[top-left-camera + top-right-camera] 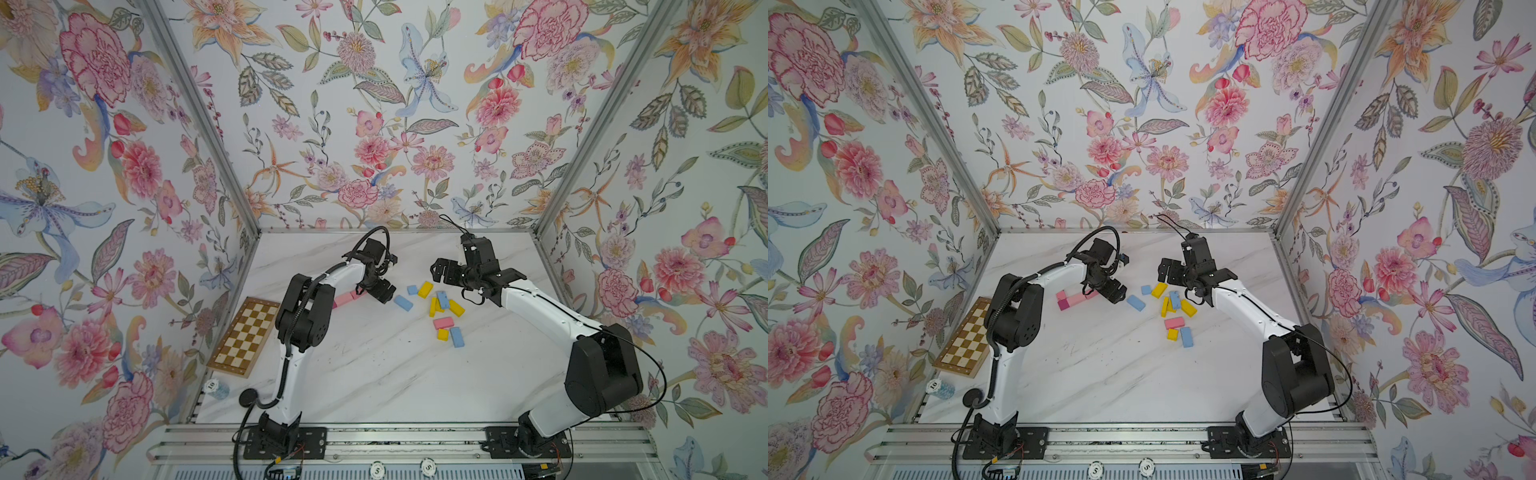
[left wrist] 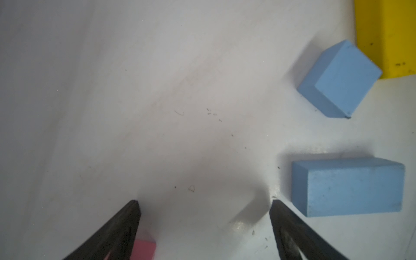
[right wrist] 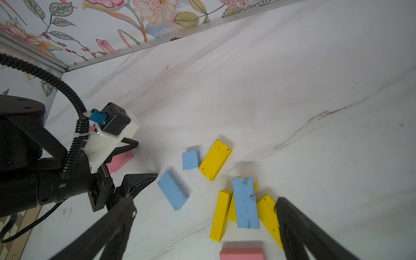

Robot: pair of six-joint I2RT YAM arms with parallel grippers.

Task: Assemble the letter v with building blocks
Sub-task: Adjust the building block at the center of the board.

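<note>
The left gripper (image 2: 203, 202) hung wide open and empty, low over the marble table (image 1: 374, 374). Its jaws stood at one end of a pink oblong block (image 1: 1077, 298), which lay flat with its long axis across the table. A magenta block (image 1: 1064, 306) touched the far end. To the right, the loose blocks (image 1: 443, 322) lay scattered, with a blue oblong (image 3: 245, 202) resting across yellow oblongs (image 3: 221, 213). The right gripper (image 3: 206, 204) hovered over these, spread wide and holding nothing. A checkered board (image 1: 245, 336) lay at the table's left edge, well apart.
</note>
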